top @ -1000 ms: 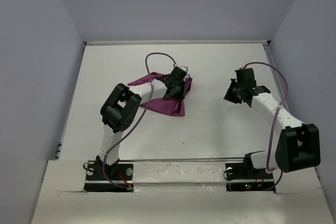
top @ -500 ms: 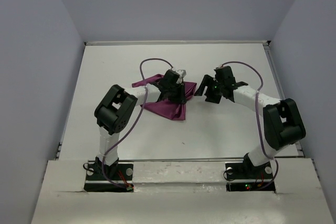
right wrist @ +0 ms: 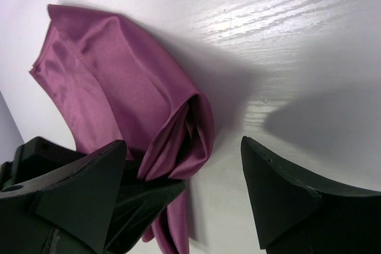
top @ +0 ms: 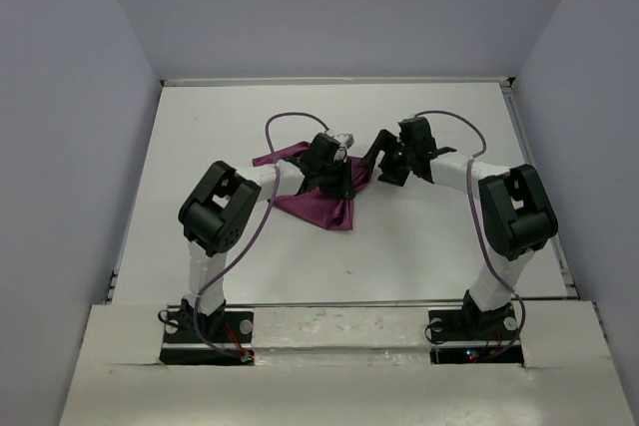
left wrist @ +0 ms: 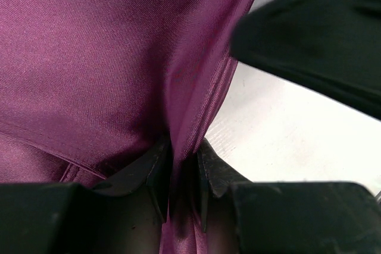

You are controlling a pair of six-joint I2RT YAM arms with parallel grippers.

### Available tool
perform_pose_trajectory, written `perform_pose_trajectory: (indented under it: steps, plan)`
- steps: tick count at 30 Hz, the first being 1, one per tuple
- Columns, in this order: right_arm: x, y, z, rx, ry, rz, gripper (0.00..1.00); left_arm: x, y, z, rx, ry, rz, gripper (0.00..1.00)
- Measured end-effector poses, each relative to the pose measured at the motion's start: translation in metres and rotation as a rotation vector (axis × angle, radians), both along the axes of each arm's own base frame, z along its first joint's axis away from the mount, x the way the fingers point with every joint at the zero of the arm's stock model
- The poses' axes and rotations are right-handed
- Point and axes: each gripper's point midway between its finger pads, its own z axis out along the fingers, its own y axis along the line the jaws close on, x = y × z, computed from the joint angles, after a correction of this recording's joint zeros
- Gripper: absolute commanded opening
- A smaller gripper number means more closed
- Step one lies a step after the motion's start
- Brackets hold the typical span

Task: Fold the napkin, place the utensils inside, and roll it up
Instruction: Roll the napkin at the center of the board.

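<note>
The plum-purple napkin [top: 318,207] lies crumpled at mid-table, one part lifted. My left gripper [top: 337,177] is shut on a bunched fold of it; in the left wrist view the cloth [left wrist: 119,57] fills the left of the frame and runs down between the jaws of that gripper [left wrist: 180,168]. My right gripper [top: 377,157] stands open just right of the napkin's raised edge. Its wrist view shows the rolled fold [right wrist: 178,135] between the wide-apart fingers of the right gripper [right wrist: 184,191], untouched, with the left gripper's black finger [right wrist: 140,206] under the cloth. No utensils are in view.
The white table [top: 429,236] is walled in by grey panels on three sides, with a rail along its back edge [top: 339,80]. Purple cables [top: 280,127] loop over both arms. A small dark speck [top: 348,270] lies on the table in front.
My right arm has swung left from the table's right side up to the napkin, and its jaws have opened. My left gripper has kept its hold, shifting slightly toward the front.
</note>
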Motion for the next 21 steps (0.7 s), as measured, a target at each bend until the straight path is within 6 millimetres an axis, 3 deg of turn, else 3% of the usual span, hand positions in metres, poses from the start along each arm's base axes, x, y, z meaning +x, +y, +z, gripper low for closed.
perform_pose_trajectory:
  steps: [5,13,19,21]
  plan:
    - [-0.005,0.009,-0.025,0.0,0.058,0.016,0.79,-0.002,0.0,0.0,-0.006,0.001,-0.005,0.0]
    - [-0.004,0.026,-0.029,0.013,0.06,0.049,0.61,-0.004,-0.001,0.0,-0.009,0.002,-0.019,0.0]
    - [-0.003,0.027,-0.034,0.004,0.065,0.045,0.51,-0.006,-0.001,0.001,-0.013,-0.001,-0.043,0.0]
    - [-0.003,0.026,-0.035,0.001,0.065,0.043,0.43,-0.008,-0.001,0.001,-0.013,-0.002,-0.053,0.0]
